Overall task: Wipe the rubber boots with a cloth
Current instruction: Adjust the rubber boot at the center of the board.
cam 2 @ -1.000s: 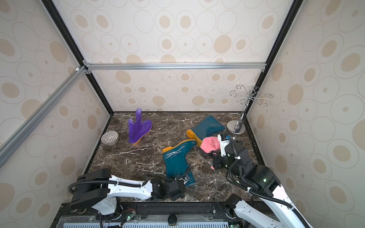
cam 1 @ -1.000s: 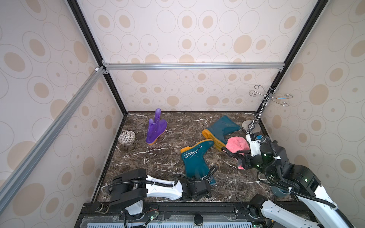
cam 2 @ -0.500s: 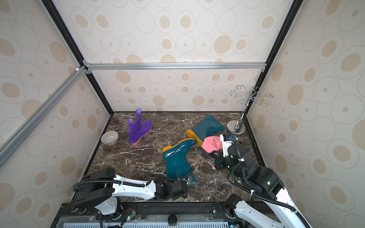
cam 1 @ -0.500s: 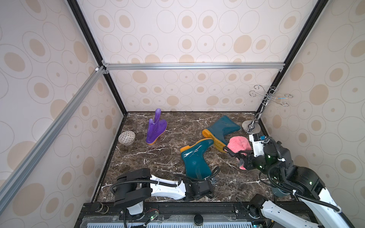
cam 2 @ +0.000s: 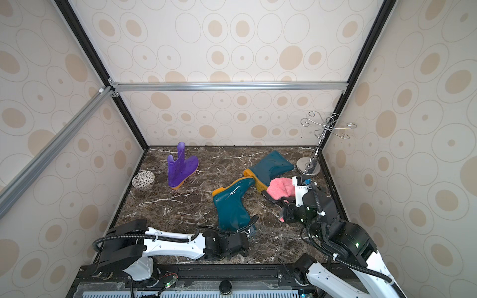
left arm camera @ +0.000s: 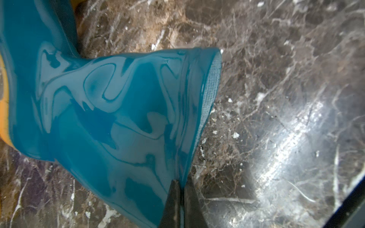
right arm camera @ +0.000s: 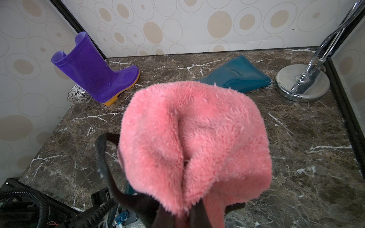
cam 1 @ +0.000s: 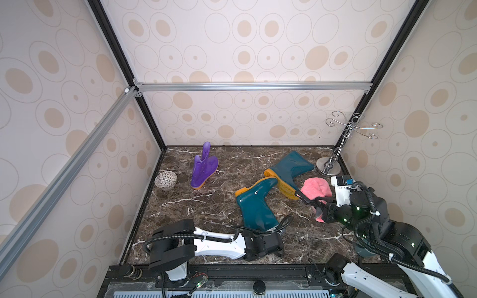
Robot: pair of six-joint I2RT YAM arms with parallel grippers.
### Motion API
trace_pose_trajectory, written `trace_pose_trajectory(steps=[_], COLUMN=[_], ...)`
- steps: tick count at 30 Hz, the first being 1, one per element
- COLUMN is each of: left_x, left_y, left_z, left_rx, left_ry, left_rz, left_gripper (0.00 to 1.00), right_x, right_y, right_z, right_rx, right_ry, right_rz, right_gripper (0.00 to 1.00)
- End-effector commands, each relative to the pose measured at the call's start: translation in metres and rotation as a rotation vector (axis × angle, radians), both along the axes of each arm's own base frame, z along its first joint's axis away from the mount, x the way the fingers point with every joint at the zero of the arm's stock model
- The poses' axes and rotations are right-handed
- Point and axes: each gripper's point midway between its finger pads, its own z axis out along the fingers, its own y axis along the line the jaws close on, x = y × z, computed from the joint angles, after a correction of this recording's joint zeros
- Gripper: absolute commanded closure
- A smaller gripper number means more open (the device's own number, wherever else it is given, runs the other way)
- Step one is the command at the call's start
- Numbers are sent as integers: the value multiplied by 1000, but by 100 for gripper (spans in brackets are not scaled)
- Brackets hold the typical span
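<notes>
Jaws of my left gripper [left arm camera: 181, 184] pinch the rim of the near teal boot [cam 1: 255, 206], which lies on its side on the floor [cam 1: 206, 203]. My right gripper [right arm camera: 182, 215] clamps the cloth [right arm camera: 195, 138], held near the far teal boot [cam 1: 289, 167]; the purple boot [cam 1: 202, 167] stands well apart

The cloth [right arm camera: 195, 138] conceals the foot of the far teal boot [right arm camera: 237, 77] behind it and the tips of the right gripper [right arm camera: 181, 216].
</notes>
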Motion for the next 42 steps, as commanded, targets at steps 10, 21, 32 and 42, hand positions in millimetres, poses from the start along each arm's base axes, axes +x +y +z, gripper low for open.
trace_pose_trajectory(steps=[10,21,32,42], left_x=[29,46,48,69], left_y=[-24,-37,-53,-5], left_z=[164,273,281,226], left_rx=[-230,-552,-919,-950], left_ry=[-139,-143,17,3], left_rz=[90,119,142,314], left_gripper=[100,100,100,100], right_x=[-3,-10,-14,-8], right_y=[-24,-47,-53,-32], right_z=[12,27,35,19], right_rx=[25,4,-24,-26], right_ry=[-51,-100,-121,-58], right_rz=[-114,-184,-187,-113], right_gripper=[100,100,100,100])
